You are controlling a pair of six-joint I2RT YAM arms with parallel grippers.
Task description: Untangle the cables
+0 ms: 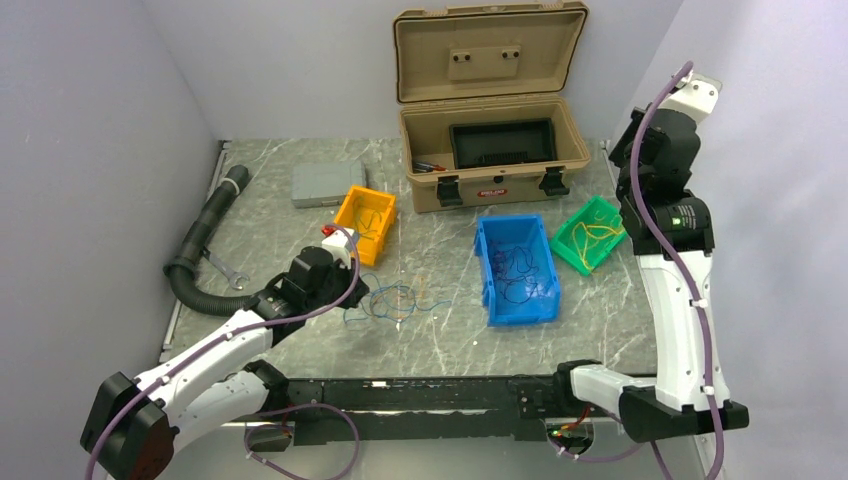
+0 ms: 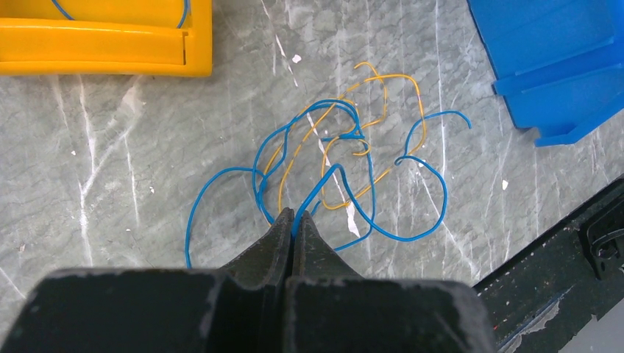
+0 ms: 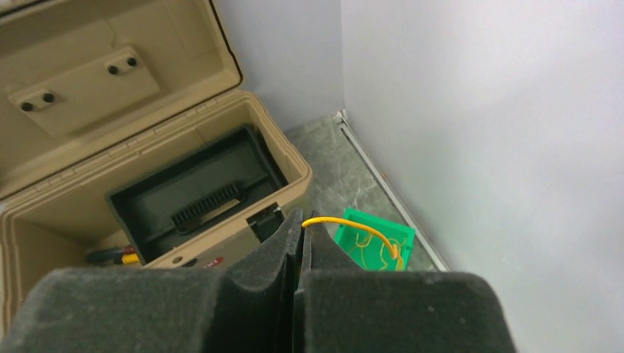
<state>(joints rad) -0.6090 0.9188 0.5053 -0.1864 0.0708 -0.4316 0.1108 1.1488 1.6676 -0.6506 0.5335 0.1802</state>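
Observation:
A tangle of thin blue and yellow cables [image 1: 395, 298] lies on the table between the orange bin [image 1: 350, 205] and the blue bin [image 1: 486, 270]. My left gripper [image 2: 294, 215] is shut on a blue wire [image 2: 346, 176] at the tangle's near edge; a yellow wire [image 2: 401, 76] is looped through it. In the top view the left gripper [image 1: 352, 298] is low at the tangle's left side. My right gripper [image 3: 302, 220] is shut on a yellow wire [image 3: 353, 224] that hangs down into the green bin [image 3: 379, 223]. The right gripper [image 1: 628, 165] is raised above the green bin [image 1: 566, 228].
An open tan toolbox [image 1: 490, 150] stands at the back. The blue bin holds dark wires, and the orange bin [image 2: 96, 48] holds thin wires. A black corrugated hose [image 1: 200, 240], a wrench [image 1: 228, 270] and a grey box [image 1: 320, 183] lie at the left. A black rail [image 1: 420, 395] runs along the front edge.

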